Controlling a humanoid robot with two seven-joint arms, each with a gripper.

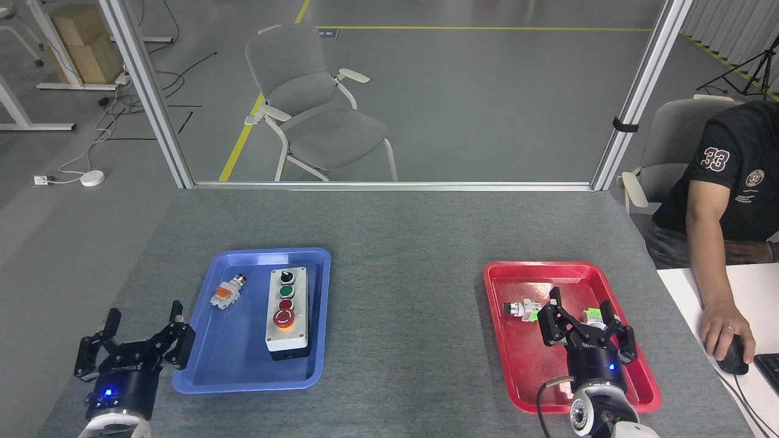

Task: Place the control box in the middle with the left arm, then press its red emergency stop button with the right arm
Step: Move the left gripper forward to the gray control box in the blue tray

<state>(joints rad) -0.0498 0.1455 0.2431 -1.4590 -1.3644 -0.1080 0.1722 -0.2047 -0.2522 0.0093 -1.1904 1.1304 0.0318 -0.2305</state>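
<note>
The control box (287,310), light grey on a black base, lies in the blue tray (243,371) at left, long axis running away from me. Its red emergency stop button (284,317) on a yellow ring is the button nearest me. My left gripper (143,328) stands open over the table just left of the blue tray, apart from the box. My right gripper (584,316) is open above the red tray (523,377), holding nothing.
A loose white-orange push-button part (226,293) lies in the blue tray left of the box. Small parts (522,309) lie in the red tray. A person sits at the right, hand (724,331) on a mouse. A chair (316,103) stands beyond the table.
</note>
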